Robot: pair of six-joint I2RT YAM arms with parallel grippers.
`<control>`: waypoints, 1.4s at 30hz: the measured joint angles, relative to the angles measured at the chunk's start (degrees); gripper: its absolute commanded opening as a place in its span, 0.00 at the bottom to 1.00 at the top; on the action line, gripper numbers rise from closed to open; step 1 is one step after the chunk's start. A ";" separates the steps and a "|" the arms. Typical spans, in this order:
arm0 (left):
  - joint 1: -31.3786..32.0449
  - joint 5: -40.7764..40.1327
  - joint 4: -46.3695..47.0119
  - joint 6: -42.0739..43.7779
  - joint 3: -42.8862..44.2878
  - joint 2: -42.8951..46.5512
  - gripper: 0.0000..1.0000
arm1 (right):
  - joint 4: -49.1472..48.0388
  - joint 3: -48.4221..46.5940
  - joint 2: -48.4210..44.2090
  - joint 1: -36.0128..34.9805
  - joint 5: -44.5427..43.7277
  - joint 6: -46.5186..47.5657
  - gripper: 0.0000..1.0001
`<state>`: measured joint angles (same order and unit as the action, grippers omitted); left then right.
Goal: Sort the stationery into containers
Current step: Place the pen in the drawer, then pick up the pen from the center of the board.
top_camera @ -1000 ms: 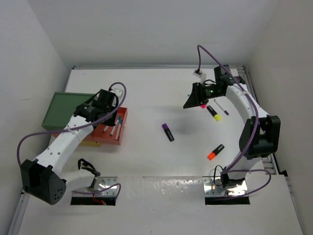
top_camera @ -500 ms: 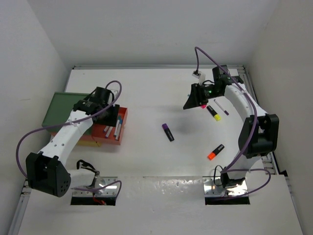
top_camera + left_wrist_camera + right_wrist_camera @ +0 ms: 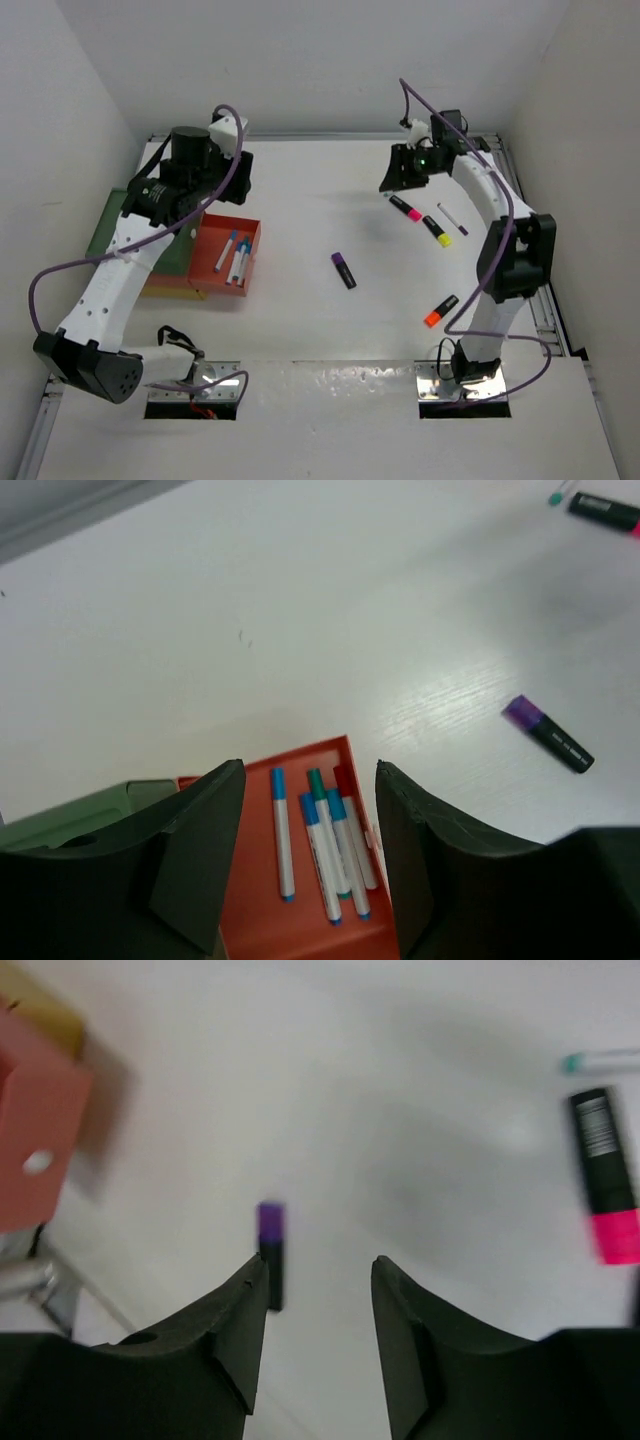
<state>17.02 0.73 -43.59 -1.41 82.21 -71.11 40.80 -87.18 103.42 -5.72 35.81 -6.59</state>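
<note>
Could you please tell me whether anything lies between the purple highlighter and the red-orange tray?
Nothing visible does. Only open table surface lies between the purple highlighter and the red-orange tray to its left in the top view.

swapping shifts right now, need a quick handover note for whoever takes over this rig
Left end effector: open, empty, raised above the red-orange tray.
Right end effector: open, empty, over the far right of the table.
Done: several pens lie in the red-orange tray.
To do: purple highlighter, pink highlighter, yellow highlighter, orange highlighter and a thin pen lie loose on the table.
</note>
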 measured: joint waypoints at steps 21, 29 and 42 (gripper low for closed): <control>2.08 -3.82 4.20 0.24 -1.46 -1.97 0.63 | -7.39 -26.10 31.04 0.35 -40.81 -28.02 0.74; 2.03 -4.44 4.42 0.24 -2.27 -1.95 0.63 | -9.53 -26.10 34.49 0.35 -42.10 -30.88 0.71; 1.64 -4.57 3.93 0.44 -3.02 -1.95 0.63 | -13.88 -25.70 36.72 -0.90 -42.10 -29.42 0.50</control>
<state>18.65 -3.84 -39.66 -0.97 79.20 -73.06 26.92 -112.88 140.14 -6.61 -6.28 -36.01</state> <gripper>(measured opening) 0.633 0.510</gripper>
